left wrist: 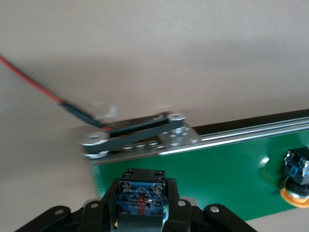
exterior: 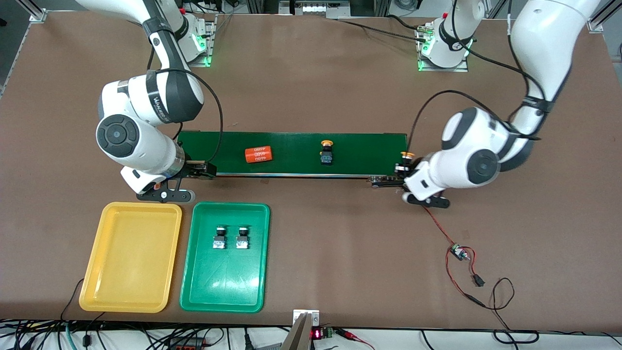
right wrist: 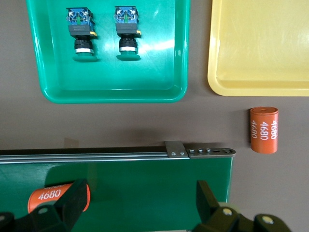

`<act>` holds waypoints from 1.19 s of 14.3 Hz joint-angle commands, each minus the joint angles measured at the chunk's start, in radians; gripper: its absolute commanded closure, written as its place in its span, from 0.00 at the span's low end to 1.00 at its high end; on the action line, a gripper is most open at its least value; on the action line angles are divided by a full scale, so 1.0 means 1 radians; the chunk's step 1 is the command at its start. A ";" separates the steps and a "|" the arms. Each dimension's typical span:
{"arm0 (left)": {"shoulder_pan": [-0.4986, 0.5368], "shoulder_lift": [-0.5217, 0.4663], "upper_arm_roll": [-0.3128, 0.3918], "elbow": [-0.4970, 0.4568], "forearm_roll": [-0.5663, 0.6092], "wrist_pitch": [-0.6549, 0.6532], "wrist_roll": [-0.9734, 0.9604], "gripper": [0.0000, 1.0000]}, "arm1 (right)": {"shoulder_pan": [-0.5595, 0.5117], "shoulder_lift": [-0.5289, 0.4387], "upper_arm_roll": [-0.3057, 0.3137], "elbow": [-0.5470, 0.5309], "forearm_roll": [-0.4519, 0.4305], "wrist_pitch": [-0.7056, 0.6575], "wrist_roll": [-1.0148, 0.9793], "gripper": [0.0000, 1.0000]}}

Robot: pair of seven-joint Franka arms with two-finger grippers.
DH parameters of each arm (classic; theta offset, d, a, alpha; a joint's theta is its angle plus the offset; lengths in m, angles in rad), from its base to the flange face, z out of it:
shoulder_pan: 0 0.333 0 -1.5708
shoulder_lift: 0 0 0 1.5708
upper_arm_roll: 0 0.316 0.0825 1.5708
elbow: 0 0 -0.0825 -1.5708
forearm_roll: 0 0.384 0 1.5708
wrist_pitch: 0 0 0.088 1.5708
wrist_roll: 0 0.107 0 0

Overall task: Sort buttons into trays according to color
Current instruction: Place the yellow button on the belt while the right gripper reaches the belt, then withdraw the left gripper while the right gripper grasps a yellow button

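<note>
My left gripper [exterior: 403, 171] is shut on a yellow-capped button [exterior: 407, 156] over the left arm's end of the conveyor belt [exterior: 291, 153]. Its black and blue body shows between the fingers in the left wrist view [left wrist: 141, 198]. A second yellow-capped button [exterior: 326, 151] stands on the belt; it also shows in the left wrist view [left wrist: 295, 176]. Two green-capped buttons [exterior: 219, 238] [exterior: 242, 238] lie side by side in the green tray [exterior: 225, 291]. The yellow tray [exterior: 131, 272] beside it holds nothing. My right gripper [right wrist: 140, 203] is open and empty over the belt's other end.
An orange cylinder with white print [exterior: 258, 154] lies on the belt beside my right gripper. Another orange cylinder [right wrist: 264, 129] lies on the table between the belt's end and the yellow tray. A small circuit board with red and black wires [exterior: 459, 253] lies toward the left arm's end.
</note>
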 commanded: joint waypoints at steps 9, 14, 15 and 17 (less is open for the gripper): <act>-0.005 -0.024 -0.068 -0.134 -0.003 0.196 -0.168 0.00 | 0.118 -0.004 0.002 -0.021 -0.015 -0.002 0.085 0.00; 0.003 -0.163 -0.031 -0.052 -0.004 0.077 -0.165 0.00 | 0.180 0.005 0.002 -0.023 -0.006 0.003 0.112 0.00; -0.011 -0.198 0.008 -0.014 -0.004 0.006 -0.161 0.00 | 0.200 0.011 0.002 -0.023 -0.006 0.003 0.122 0.00; -0.078 -0.281 0.132 0.011 -0.004 -0.059 -0.082 0.00 | 0.261 0.032 0.002 -0.021 -0.003 0.008 0.180 0.00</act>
